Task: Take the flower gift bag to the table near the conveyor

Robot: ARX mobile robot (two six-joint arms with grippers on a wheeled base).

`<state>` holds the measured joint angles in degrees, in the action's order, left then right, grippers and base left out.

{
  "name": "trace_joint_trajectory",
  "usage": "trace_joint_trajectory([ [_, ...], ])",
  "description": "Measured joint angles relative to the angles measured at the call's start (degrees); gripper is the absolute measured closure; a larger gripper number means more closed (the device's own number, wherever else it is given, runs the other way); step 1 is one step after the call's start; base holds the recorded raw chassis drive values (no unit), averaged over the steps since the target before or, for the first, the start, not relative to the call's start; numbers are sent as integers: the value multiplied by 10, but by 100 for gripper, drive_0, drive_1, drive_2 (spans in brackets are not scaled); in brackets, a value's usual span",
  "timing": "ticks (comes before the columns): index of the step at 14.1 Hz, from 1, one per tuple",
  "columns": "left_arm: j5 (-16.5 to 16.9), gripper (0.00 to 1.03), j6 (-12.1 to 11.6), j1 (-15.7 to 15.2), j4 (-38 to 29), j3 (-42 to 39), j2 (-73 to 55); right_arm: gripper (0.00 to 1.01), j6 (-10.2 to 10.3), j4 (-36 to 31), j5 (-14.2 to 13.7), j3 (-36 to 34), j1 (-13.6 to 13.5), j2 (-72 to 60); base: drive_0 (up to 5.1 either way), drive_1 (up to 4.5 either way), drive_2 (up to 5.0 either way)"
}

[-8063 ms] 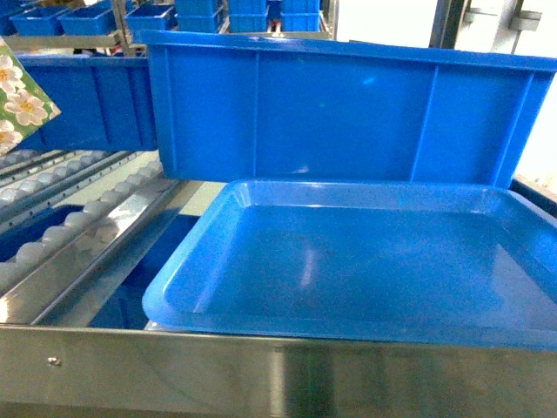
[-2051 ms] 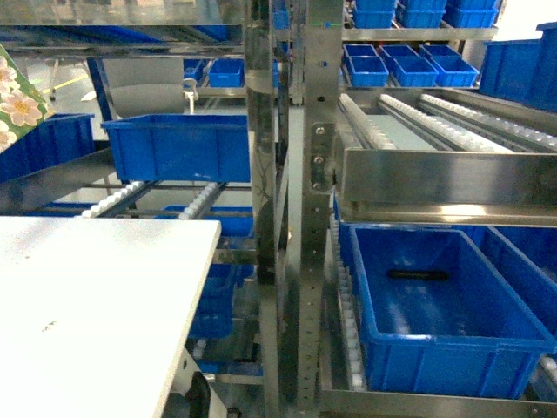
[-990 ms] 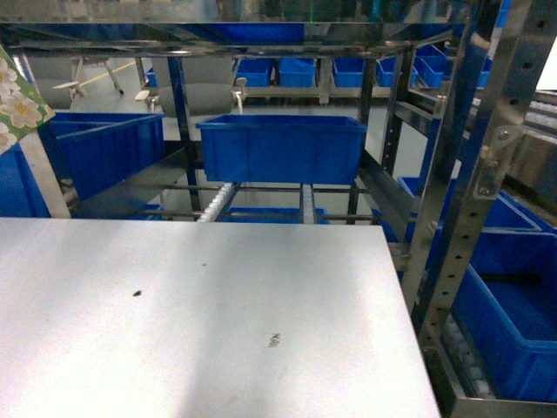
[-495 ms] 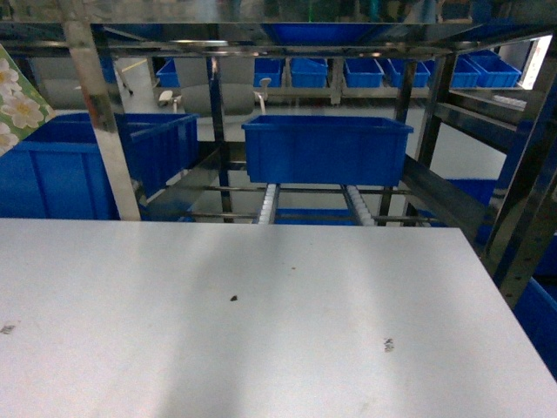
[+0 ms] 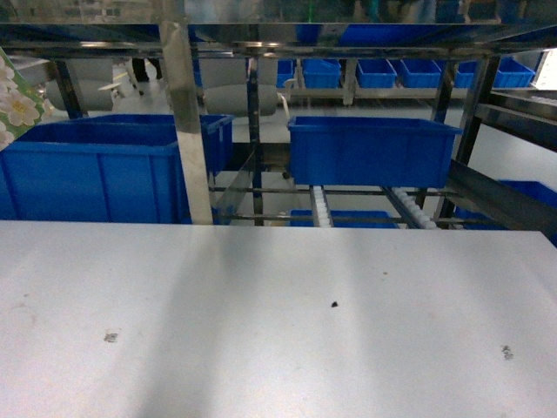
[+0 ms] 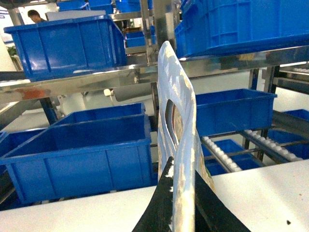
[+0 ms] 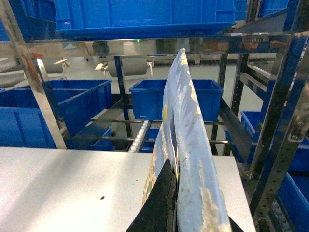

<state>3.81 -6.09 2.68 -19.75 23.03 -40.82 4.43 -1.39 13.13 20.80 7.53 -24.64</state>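
Quick headcount. One table, with three dark marks I can make out: one mid-top, one toward the left edge and one by the right edge.

Beyond the far edge there are four big blue bins: a left bin, a half-hidden bin behind it, a middle bin and one partly in view at the right edge. The small bins on the back shelf number at least four, too blurry for more.

The conveyor has two roller tracks showing. One flower gift bag, pinched by one gripper, the left gripper. One person way back.
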Motion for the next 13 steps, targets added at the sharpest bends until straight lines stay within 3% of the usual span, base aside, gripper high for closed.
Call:
trace_joint_trajectory([
  [13, -5, 101, 0, -2, -1, 0, 0, 99, 0, 1, 4, 0, 0, 0, -500, 245, 245],
])
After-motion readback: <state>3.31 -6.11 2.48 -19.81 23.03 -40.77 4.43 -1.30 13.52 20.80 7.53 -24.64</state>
